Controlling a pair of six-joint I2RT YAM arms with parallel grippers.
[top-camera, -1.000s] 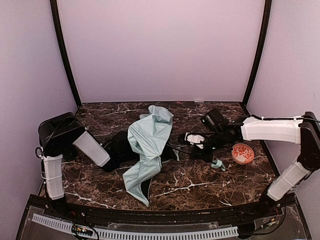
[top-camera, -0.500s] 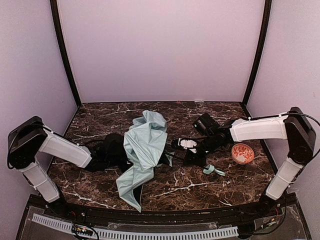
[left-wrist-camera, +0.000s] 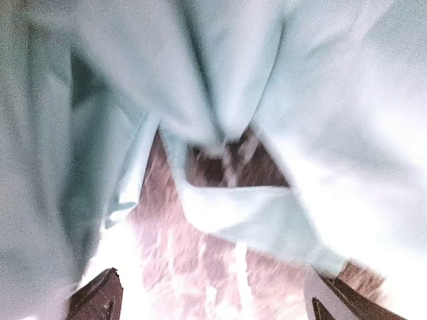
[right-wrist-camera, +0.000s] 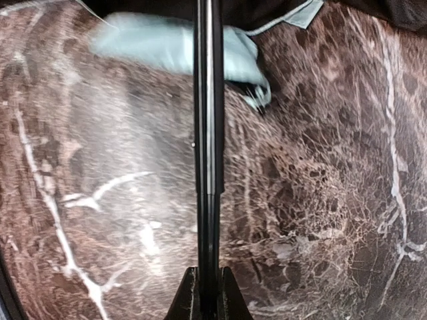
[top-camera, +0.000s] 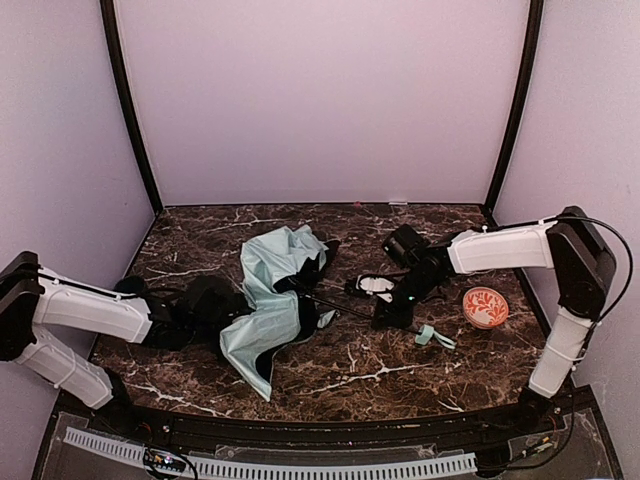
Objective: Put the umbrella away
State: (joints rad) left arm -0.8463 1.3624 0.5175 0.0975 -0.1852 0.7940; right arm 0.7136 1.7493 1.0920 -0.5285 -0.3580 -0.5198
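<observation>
The umbrella (top-camera: pixel 272 292) lies partly collapsed in the middle of the marble table, mint fabric crumpled over black lining. Its thin black shaft (top-camera: pixel 340 307) runs right toward the mint handle with strap (top-camera: pixel 431 336). My right gripper (top-camera: pixel 388 317) is shut on the shaft (right-wrist-camera: pixel 207 133), which rises straight up from between the fingers (right-wrist-camera: pixel 190 299) in the right wrist view. My left gripper (top-camera: pixel 222 308) sits low at the fabric's left edge, jaws wide open. In the left wrist view, mint fabric (left-wrist-camera: pixel 280 100) fills the frame above the fingertips (left-wrist-camera: pixel 100 300), and nothing is between them.
A round orange-red, white-patterned bowl (top-camera: pixel 485 307) rests at the right, just beyond the handle. Pale walls enclose the table on three sides. A black rail (top-camera: pixel 300 425) runs along the near edge.
The left gripper has opened and its arm has drawn back to the left and lower. The umbrella fabric has shifted left and slumped flatter. The right gripper keeps its hold on the shaft.
</observation>
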